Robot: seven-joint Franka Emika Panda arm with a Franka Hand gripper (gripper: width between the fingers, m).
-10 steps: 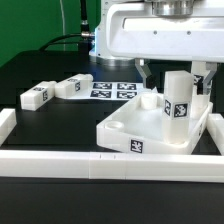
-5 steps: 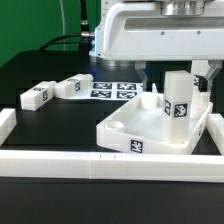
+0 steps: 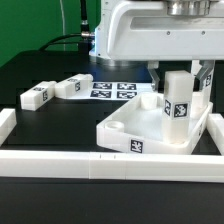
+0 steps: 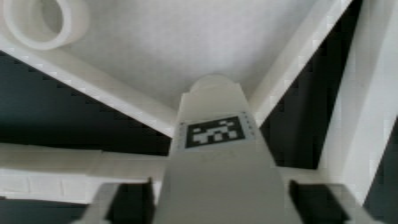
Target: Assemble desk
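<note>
The white tabletop lies as a rimmed tray near the border wall. Two leg blocks stand upright in it, at the corners toward the exterior view's right. My gripper is over the nearer leg's top, with a finger on each side. In the wrist view the leg and its tag run out between the dark fingers, which are closing on its sides. The tabletop's rims and a round corner recess show beyond it. Two more leg blocks lie on the table at the exterior view's left.
The marker board lies flat behind the tabletop. The long low white border wall runs along the front and turns up at the left end. The arm's large white body hangs over the tabletop.
The gripper has turned and is closing, and its left finger has come close to the nearer upright leg. The leg and tabletop have not moved.
</note>
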